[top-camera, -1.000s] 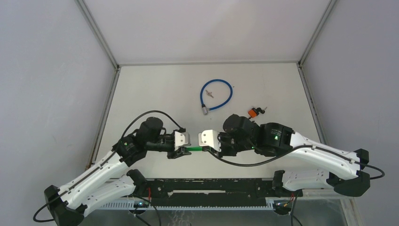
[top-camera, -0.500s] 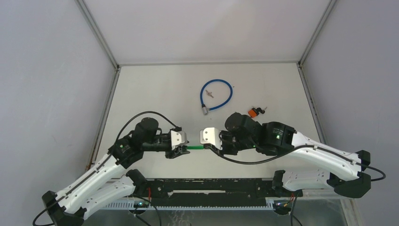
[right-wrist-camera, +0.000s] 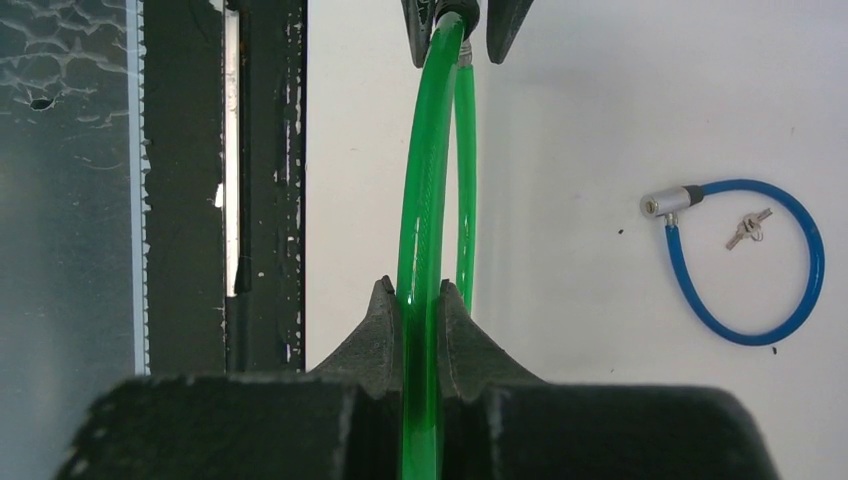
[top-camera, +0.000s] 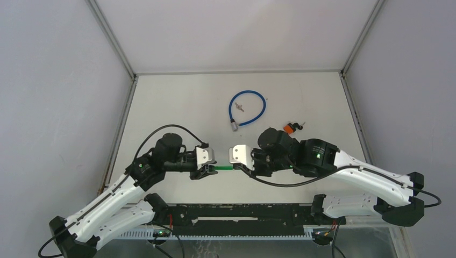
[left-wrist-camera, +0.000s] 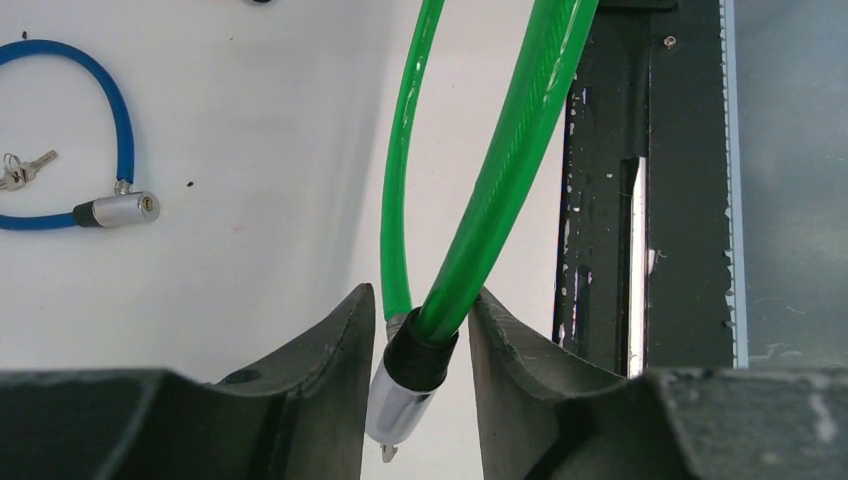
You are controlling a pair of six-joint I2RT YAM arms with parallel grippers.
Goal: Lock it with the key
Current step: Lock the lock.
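1 glossy green lock, silver-barrelled, held by the right gripper only: left gripper is part open around its barrel, right gripper clamps its cable; 1 blue lock, 1 key bunch

From above we glimpse only a short stretch of the green cable lock; its loop leaves the left wrist view at 12 o'clock. We cannot name the tiny orange item.

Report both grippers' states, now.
Left gripper: part open around the green lock, at its barrel end.
Right gripper: closed on the green lock's cable.
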